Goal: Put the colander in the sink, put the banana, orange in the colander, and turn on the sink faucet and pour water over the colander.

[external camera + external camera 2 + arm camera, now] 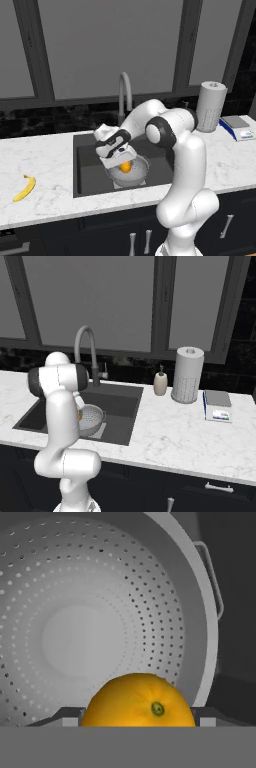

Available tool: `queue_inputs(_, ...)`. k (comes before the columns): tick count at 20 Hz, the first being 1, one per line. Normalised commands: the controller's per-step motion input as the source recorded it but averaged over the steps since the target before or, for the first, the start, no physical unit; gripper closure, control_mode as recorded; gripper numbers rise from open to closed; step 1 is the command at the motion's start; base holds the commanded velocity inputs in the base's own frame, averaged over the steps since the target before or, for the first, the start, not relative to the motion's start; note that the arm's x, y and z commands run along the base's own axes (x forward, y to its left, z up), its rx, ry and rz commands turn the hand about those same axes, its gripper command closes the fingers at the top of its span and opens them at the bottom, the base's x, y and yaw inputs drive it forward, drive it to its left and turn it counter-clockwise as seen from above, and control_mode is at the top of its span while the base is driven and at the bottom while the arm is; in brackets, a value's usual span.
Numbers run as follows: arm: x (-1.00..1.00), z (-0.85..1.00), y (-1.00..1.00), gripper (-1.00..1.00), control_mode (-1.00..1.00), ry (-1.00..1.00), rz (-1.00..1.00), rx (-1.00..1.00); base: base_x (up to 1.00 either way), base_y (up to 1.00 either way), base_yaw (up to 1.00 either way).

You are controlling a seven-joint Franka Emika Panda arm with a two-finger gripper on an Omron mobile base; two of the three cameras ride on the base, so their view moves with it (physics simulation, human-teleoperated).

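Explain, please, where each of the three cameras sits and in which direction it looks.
Left base view: behind the arm to its left, looking forward and down at the sink, colander, orange and, on the counter, the banana; the arm rises from lower right.
Right base view: behind to the right, facing the same sink, the sink faucet and paper-towel roll; the arm rises from lower left.
Hand view: on the hand, looking into the colander past the orange between the jaws.
All views share the colander.

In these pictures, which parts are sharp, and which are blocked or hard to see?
Hand view: sharp, the orange near the lens and the colander holes crisp. Right base view: the arm blocks part of the colander. Left base view: the banana small but clear.
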Motion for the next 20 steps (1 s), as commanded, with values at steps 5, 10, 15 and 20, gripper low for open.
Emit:
queue_inputs(5,0.16,-0.19,-0.01,1.00,-1.00,0.00,-0.04,0.06,0.00,0.00,0.00)
queue_inputs(10,0.18,-0.20,-0.04,1.00,-1.00,0.00,-0.05,0.04,0.00,0.00,0.00)
queue_inputs(15,0.01,-0.15,-0.01,1.00,-1.00,0.00,-0.07,0.01,0.00,0.00,0.00)
queue_inputs(20,-0.16,-0.06,0.00,-1.00,-1.00,0.00,-0.10,0.00,0.00,0.00,0.00)
